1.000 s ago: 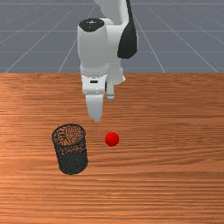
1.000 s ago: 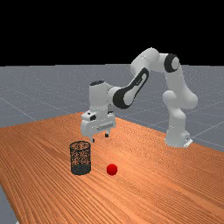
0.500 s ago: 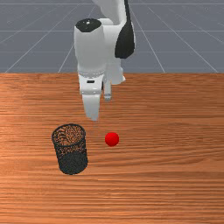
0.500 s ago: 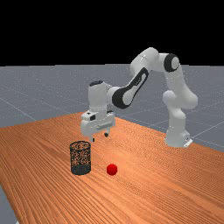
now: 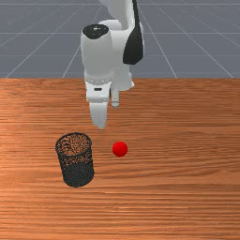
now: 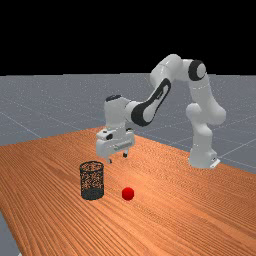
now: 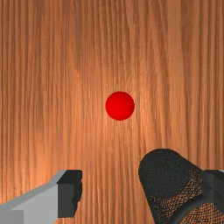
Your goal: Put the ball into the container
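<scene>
My gripper (image 6: 117,158) hangs over the table in the far view, fingers wide apart with nothing between them. In that view the red ball (image 6: 128,193) rests on the wood, lower than the fingertips and a little to the right. A dark mesh container (image 6: 92,181) stands upright on the far view's left of the ball. The front view has the ball (image 5: 120,149) right of the container (image 5: 76,161), with a gap between. From the wrist view, the open gripper (image 7: 142,192) has one finger overlapping the container (image 7: 164,175); the ball (image 7: 120,106) lies beyond the fingers.
The orange-brown table (image 5: 187,154) carries the ball and the container. In the far view, the container's rim (image 6: 92,164) reaches up close to the height of the nearer fingertip, beside it on the left.
Over the last second my hand has shifted slightly to the front view's left, and lately a little to the far view's right. The ball and container have stayed put.
</scene>
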Motion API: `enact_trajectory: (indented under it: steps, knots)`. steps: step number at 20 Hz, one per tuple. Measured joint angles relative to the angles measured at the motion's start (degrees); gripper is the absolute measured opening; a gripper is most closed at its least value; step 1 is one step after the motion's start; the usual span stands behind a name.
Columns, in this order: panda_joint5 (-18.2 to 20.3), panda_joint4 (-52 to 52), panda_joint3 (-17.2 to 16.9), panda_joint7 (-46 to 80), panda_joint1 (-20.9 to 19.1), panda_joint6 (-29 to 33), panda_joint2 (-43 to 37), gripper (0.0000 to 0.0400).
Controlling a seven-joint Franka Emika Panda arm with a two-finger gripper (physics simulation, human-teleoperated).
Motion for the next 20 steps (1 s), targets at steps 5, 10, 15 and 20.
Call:
enact_trajectory:
  steps: [5,10,15,20]
  knots:
    - [0.1,-1.1,0.0,-0.1,0.0,3.0,1.7,0.0400]
    - [0.0,-7.5,-0.1,-0.3,-0.1,5.2,-2.2,0.0400]
    - [-0.2,-5.3,-0.1,-0.1,0.0,4.3,1.6,0.0400]
    - [0.2,-7.5,-0.1,0.0,-0.1,10.0,3.1,0.0400]
